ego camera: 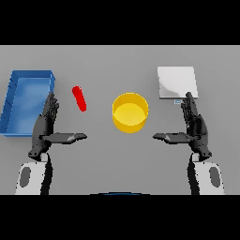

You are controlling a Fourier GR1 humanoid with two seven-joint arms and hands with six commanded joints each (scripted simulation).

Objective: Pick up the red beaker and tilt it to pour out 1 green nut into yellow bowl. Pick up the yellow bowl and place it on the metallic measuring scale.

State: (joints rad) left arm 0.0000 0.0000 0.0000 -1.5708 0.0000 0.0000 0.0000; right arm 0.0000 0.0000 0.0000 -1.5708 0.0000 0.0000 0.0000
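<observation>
The red beaker [79,98] shows as a narrow red shape left of the table's middle. The yellow bowl [130,112] stands at the centre; I see nothing inside it. The metallic measuring scale [176,83] lies at the back right. My left hand [47,125] is open, fingers straight and thumb pointing inward, just left of and nearer than the beaker, not touching it. My right hand [194,126] is open in a mirrored pose, right of the bowl and just in front of the scale. No green nut is visible.
A blue bin [14,101] with raised walls sits at the far left, close behind my left hand.
</observation>
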